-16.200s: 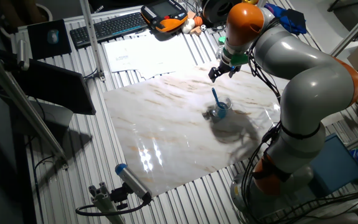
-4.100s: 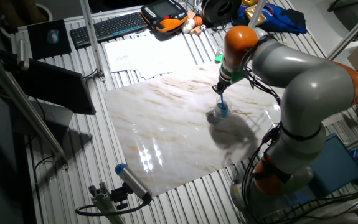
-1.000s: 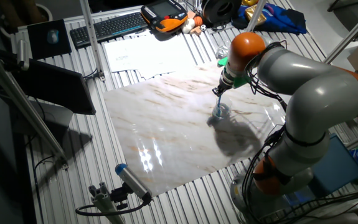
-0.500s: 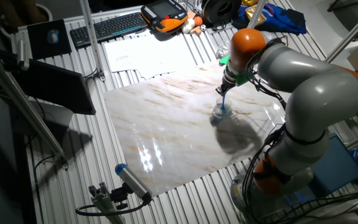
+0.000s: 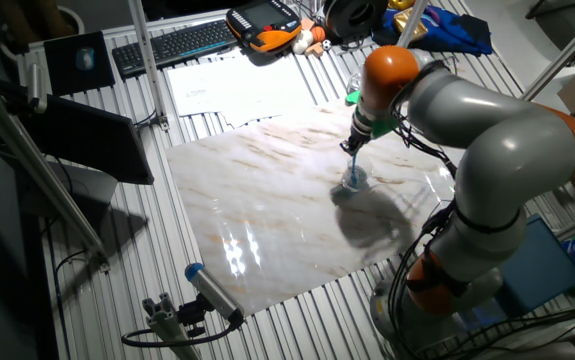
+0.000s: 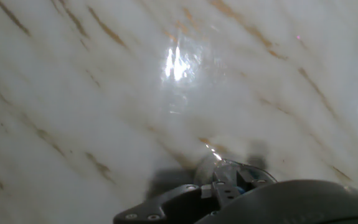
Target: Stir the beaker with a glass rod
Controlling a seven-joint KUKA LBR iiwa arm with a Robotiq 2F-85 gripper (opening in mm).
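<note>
Directly above the beaker (image 5: 354, 179), my gripper (image 5: 355, 143) clamps the glass rod (image 5: 353, 162) (lower end dipped inside) on marble slab (image 5: 267, 220).

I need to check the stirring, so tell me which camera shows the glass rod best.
The fixed view. There the glass rod shows as a thin blue stick running from the gripper down into the beaker. The hand view is blurred: it shows the beaker rim at the bottom edge, but no rod I can make out.
</note>
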